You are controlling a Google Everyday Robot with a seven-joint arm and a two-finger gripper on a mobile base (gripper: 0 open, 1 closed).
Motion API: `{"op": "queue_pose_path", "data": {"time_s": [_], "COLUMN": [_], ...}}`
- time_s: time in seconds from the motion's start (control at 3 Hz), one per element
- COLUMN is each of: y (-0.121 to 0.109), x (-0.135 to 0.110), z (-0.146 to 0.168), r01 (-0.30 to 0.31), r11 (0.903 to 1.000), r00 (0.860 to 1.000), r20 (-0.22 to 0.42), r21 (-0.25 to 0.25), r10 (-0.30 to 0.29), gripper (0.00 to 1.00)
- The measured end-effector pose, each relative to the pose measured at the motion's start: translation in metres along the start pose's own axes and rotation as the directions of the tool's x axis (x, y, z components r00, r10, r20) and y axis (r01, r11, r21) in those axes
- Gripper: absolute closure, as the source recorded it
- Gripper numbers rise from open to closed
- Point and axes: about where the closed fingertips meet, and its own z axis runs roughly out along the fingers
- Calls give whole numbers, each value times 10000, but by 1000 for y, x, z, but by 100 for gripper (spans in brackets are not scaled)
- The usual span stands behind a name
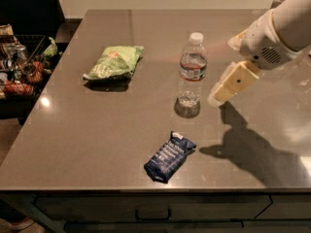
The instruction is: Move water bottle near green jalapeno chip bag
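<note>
The water bottle (pixel 192 70) stands upright near the middle of the grey table (pixel 97 130). It is clear plastic with a white cap and a red and blue label band. The green jalapeno chip bag (pixel 114 62) lies flat to the left of the bottle, well apart from it. My gripper (pixel 221 95) hangs above the table just right of the bottle, at about its upper half, not touching it. The white arm reaches in from the upper right.
A dark blue snack packet (pixel 169 157) lies near the table's front edge, below the bottle. A wire basket with assorted items (pixel 19 69) stands off the table's left side. A drawer front (pixel 150 210) runs under the front edge.
</note>
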Motion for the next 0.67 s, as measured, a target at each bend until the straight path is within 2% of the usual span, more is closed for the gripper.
{"op": "queue_pose_path", "data": {"time_s": [0.33,0.67], "y": [-1,1], "x": [-30,-49], "z": [28,39], "r01": [-372,-436], "r11": [9981,9951], "r00": [9892,9751], "r20": [1395,2128], "r21": [-494,-886], "r10": [438,617], "gripper": [0,0]}}
